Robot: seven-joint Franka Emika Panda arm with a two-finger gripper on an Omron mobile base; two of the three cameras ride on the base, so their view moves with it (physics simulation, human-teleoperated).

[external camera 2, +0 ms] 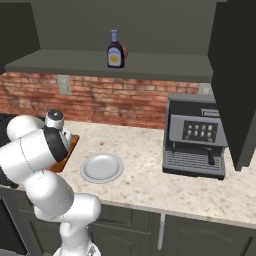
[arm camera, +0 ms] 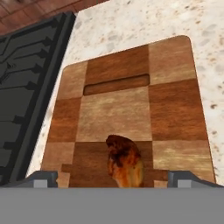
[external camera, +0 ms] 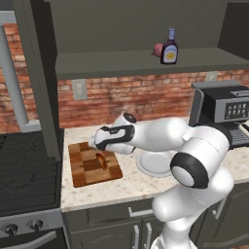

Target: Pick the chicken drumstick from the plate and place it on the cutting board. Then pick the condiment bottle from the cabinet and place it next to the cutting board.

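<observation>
The chicken drumstick [arm camera: 125, 165] lies on the cutting board [arm camera: 131, 109], below the wide-spread fingertips [arm camera: 43, 178] of the hand [arm camera: 113, 179], which grips nothing. Stove grates [arm camera: 26, 92] border the board. From the base, the plate [external camera 2: 102, 167] sits bare beside it; the arm hides much of the board there. The condiment bottle [external camera: 169, 47] stands on the cabinet [external camera: 146, 61] shelf by an onion [external camera: 158, 49], above and to the left of a coffee machine [external camera 2: 196, 136].
</observation>
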